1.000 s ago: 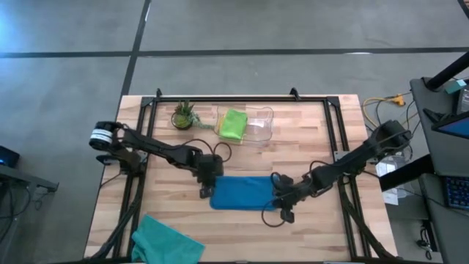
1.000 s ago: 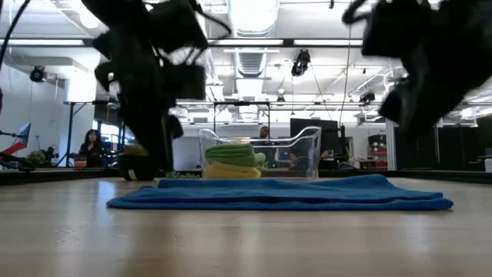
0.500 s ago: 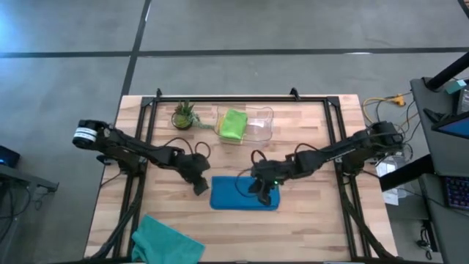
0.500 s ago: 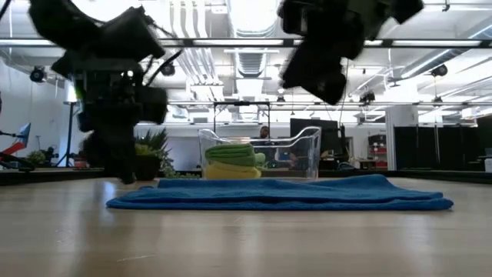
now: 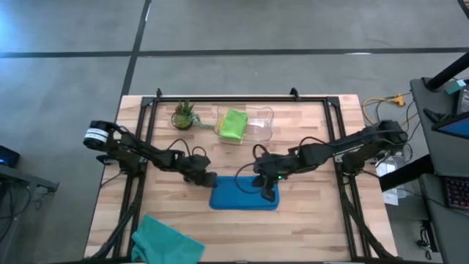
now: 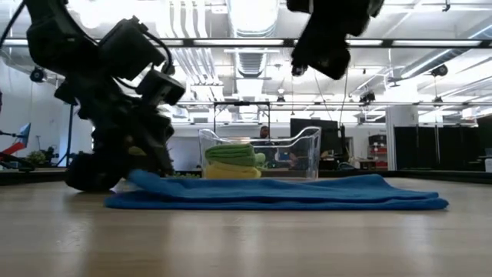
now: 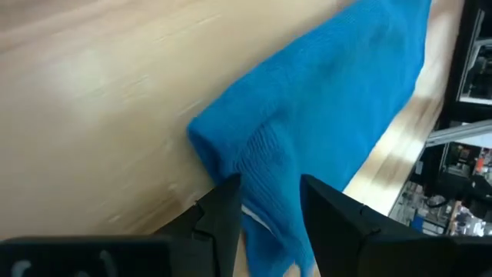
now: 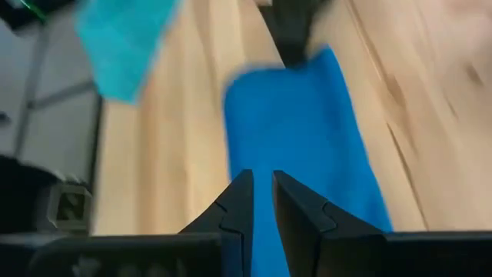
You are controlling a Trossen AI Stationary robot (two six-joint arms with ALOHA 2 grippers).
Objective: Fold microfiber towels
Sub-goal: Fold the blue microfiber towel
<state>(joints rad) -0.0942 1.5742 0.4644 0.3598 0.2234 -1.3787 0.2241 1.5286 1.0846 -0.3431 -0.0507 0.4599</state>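
Folded towels (image 5: 233, 125) in bin (image 5: 260, 129), beside plant (image 5: 182, 115)
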